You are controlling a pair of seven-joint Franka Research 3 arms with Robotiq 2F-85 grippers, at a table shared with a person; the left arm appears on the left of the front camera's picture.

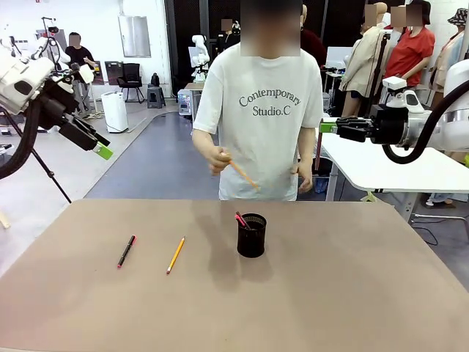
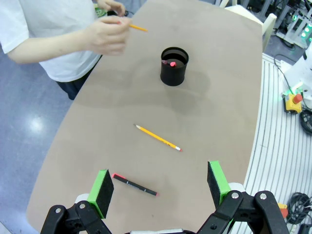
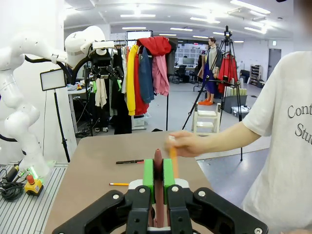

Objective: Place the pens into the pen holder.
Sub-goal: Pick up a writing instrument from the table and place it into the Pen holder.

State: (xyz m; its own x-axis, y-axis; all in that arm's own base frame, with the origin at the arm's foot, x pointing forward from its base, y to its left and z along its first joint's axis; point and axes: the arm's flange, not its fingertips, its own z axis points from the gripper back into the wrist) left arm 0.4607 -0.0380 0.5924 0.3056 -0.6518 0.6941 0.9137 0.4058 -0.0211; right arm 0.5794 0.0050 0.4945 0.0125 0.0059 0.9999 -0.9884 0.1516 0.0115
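A black pen with red ends (image 1: 127, 251) (image 2: 135, 184) (image 3: 129, 161) and a yellow pencil (image 1: 176, 254) (image 2: 157, 137) (image 3: 119, 184) lie side by side on the brown table, left of the black mesh pen holder (image 1: 251, 235) (image 2: 174, 66). A red pen tip (image 1: 240, 219) pokes out of the holder. The person's hand (image 1: 217, 159) (image 2: 105, 34) (image 3: 185, 145) holds an orange pencil (image 1: 242, 174) (image 2: 136, 28) above the far edge. My left gripper (image 1: 99, 143) (image 2: 161, 187) hangs open high at the left, above the lying pen. My right gripper (image 1: 326, 126) (image 3: 158, 178) is closed on a reddish thing, high at the right.
A bare stretch of the table (image 1: 352, 293) lies right of the holder and along the front. The person stands at the far edge behind the holder. A white table (image 1: 396, 169) stands behind at the right, under my right arm.
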